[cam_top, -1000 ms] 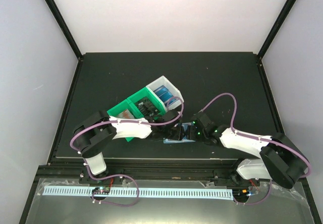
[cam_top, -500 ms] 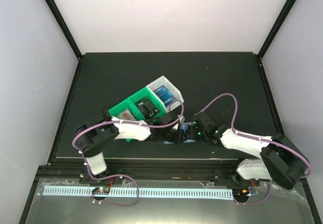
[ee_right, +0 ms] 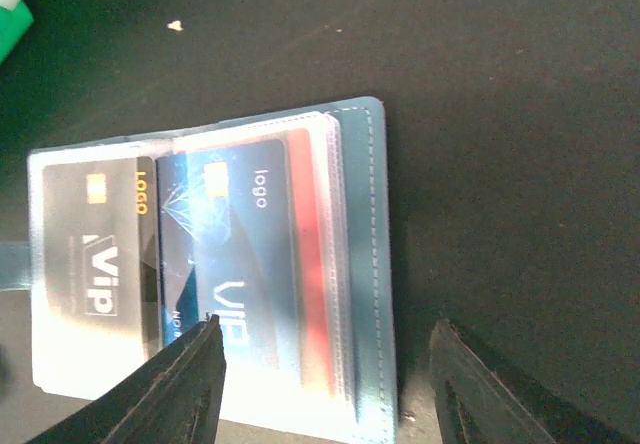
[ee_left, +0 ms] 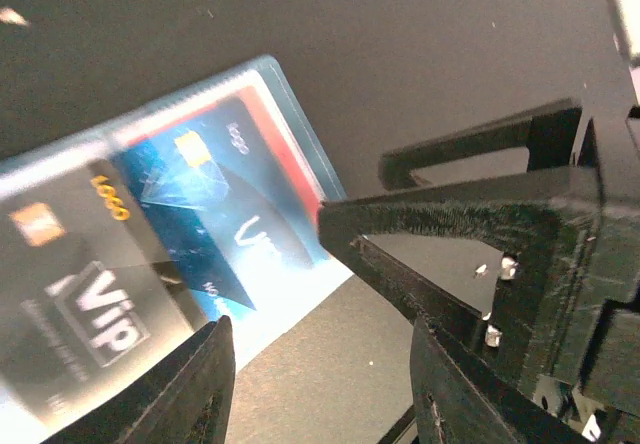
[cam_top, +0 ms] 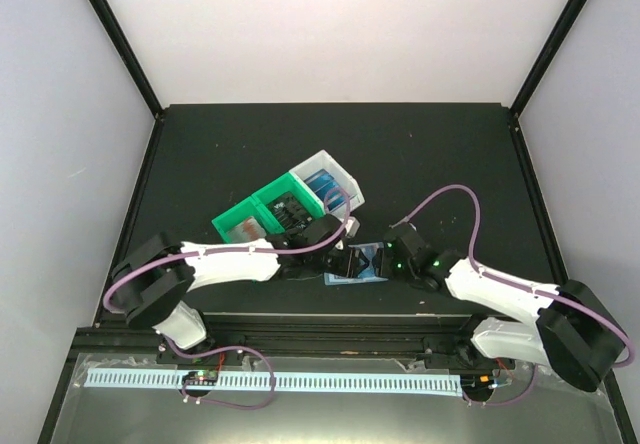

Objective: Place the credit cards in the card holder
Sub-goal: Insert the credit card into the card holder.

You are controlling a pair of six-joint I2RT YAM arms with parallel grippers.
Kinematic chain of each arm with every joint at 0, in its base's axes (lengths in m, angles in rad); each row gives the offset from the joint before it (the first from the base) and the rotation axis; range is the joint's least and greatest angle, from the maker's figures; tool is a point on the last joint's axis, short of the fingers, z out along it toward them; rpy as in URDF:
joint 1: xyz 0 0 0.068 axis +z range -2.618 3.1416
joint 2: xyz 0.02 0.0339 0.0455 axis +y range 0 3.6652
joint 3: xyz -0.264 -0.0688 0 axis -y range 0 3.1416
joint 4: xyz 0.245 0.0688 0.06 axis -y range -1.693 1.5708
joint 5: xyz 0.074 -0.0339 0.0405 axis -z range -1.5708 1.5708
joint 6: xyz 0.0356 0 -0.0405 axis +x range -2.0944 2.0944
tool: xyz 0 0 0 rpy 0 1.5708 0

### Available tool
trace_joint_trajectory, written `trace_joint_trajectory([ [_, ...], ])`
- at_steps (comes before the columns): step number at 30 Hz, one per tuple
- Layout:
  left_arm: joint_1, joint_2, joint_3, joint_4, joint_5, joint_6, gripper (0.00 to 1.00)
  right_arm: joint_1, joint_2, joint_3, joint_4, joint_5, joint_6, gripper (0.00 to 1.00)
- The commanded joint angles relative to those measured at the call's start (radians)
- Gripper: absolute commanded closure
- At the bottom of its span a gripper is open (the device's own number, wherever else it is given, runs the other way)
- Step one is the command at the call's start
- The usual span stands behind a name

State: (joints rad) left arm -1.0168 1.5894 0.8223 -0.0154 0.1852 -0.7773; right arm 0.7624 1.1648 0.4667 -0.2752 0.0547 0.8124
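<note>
**Card holder**: teal, lying open and flat on the table. Its clear sleeves hold a black card, a blue card beside it, and a red card edging out behind the blue.
**Left gripper**: above the holder, fingers apart, empty.
**Right gripper**: above the holder, fingers wide, empty.
**Beyond the holder:** green bin and white bin, with loose cards still inside.
**Status:** judged partly done.
</note>
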Motion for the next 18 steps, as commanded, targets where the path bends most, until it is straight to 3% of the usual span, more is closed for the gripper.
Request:
trace_joint_trajectory([
  [1,-0.008,-0.086,-0.001,-0.111,-0.150,0.041,0.50,0.041,0.002,0.065,-0.105,0.104,-0.024,0.41],
  [9,0.000,-0.088,-0.075,-0.107,-0.150,0.034,0.73,0.181,0.180,0.243,-0.249,0.287,-0.009,0.37],
  [18,0.023,-0.048,-0.206,0.005,-0.076,-0.052,0.83,0.255,0.412,0.343,-0.247,0.289,-0.031,0.30],
])
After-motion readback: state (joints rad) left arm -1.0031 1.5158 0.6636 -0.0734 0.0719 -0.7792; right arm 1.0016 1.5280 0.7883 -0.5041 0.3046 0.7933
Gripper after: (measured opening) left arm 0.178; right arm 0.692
